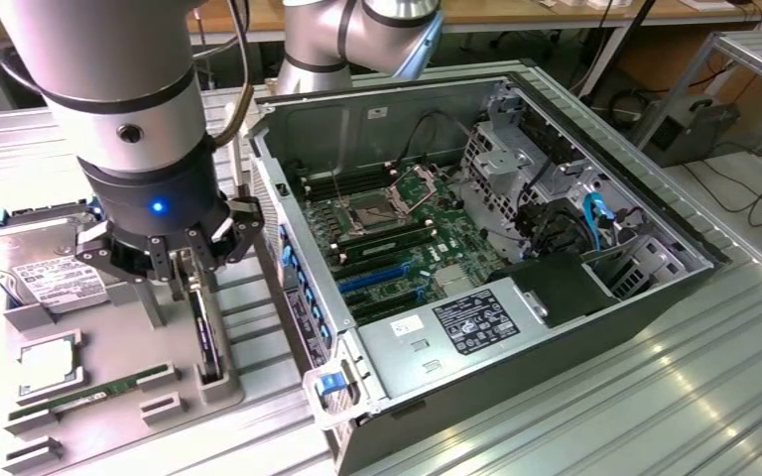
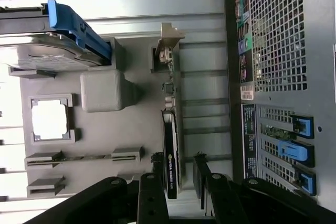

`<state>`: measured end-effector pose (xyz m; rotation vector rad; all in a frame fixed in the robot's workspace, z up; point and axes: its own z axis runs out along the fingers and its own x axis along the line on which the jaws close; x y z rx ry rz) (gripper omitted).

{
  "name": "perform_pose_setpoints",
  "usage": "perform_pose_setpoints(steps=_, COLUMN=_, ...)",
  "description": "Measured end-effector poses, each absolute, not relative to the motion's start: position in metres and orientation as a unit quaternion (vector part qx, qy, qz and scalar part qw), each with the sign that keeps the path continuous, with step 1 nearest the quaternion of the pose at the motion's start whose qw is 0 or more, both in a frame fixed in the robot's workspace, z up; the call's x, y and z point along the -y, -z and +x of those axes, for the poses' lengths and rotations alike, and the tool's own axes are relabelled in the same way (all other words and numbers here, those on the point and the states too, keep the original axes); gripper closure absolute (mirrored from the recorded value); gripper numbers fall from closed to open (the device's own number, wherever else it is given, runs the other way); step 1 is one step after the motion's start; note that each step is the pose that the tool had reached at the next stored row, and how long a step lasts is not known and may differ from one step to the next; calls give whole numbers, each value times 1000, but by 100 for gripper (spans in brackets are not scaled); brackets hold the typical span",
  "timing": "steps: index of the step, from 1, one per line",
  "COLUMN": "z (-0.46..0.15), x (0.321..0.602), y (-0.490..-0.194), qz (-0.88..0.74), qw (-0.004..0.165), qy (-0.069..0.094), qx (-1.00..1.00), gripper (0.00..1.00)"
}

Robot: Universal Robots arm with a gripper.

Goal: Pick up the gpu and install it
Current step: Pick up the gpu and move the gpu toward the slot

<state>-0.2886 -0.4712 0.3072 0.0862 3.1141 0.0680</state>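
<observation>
Grey fixture tray (image 1: 106, 322), beside the open computer case (image 1: 514, 397): your gpu (image 2: 170, 140) stands on edge in its slot here, silver bracket (image 2: 169, 40) at the end away from the gripper. Gripper (image 1: 180, 286): low over the card, jaws spread, one finger on each side of it; a gap shows between one finger (image 2: 199, 169) and the card, so you have no grip. Also on your tray: hard drive (image 1: 37, 268), green memory stick (image 1: 96, 389).

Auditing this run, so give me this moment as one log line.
phase: pre-grasp | gripper: open, straddling gpu | gpu: on edge in grey fixture | computer case: open
</observation>
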Motion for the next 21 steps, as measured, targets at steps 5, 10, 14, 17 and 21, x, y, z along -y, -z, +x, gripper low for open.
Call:
perform_pose_setpoints(steps=5, z=-289, x=471, y=-297, qz=28, qw=13, qy=-22, qx=-999, gripper=64)
perform_pose_setpoints(steps=10, z=-289, x=471, y=-285, qz=28, qw=13, qy=-22, qx=-999, gripper=64)
perform_pose_setpoints(steps=14, z=-289, x=469, y=-278, qz=28, qw=13, qy=-22, qx=-999, gripper=64)
perform_pose_setpoints(steps=17, z=-289, x=466, y=-272, qz=28, qw=13, qy=-22, qx=-999, gripper=64)
perform_pose_setpoints(steps=21, z=-292, x=461, y=-264, qz=28, qw=13, qy=-22, qx=-999, gripper=64)
